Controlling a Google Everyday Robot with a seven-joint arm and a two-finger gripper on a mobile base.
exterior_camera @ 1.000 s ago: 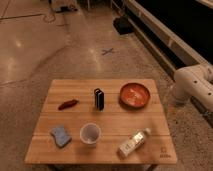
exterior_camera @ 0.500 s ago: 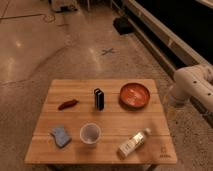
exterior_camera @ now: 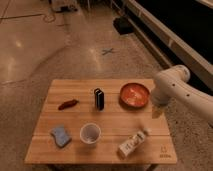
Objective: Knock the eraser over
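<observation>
A wooden worktop (exterior_camera: pixel 115 117) stands on a speckled stone floor. The eraser (exterior_camera: pixel 99 98) stands upright near its middle, between the red chili-shaped thing (exterior_camera: pixel 67 104) and the orange bowl (exterior_camera: pixel 135 94). The claw (exterior_camera: pixel 158 111) hangs at the worktop's right edge, just beside the bowl; I cannot tell whether it is released or clenched.

Matt wood table (exterior_camera: pixel 111 126) — pincer (exterior_camera: pixel 158 112) by edge nr glossy bowl (exterior_camera: pixel 134 95)

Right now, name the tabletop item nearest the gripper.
The red bowl: it sits beside the gripper, which hangs at the table edge, while the eraser, cup and lying bottle are farther off.
</observation>
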